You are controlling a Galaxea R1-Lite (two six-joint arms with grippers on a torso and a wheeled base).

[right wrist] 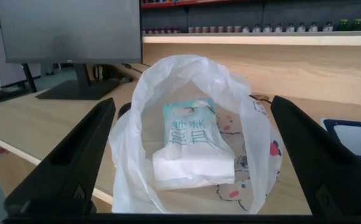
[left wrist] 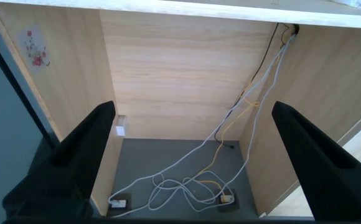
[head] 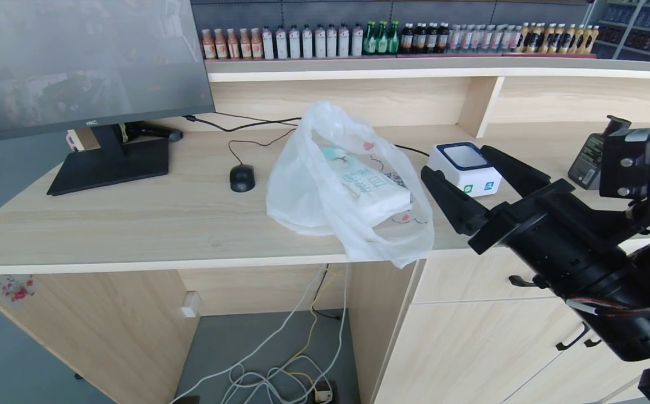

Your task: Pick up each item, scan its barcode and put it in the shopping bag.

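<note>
Looking into shopping bag (right wrist: pixel 131 143), right wrist view: white pack (right wrist: pixel 193 152) inside.

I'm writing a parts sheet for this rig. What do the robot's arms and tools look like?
Both are matte black. The right tool has two long, flat fingers tapering to blunt tips, on a round black wrist with a boxy module bearing silver screws. A thin red-and-white cable runs behind the wrist. The left tool has the same black tapered fingers.
</note>
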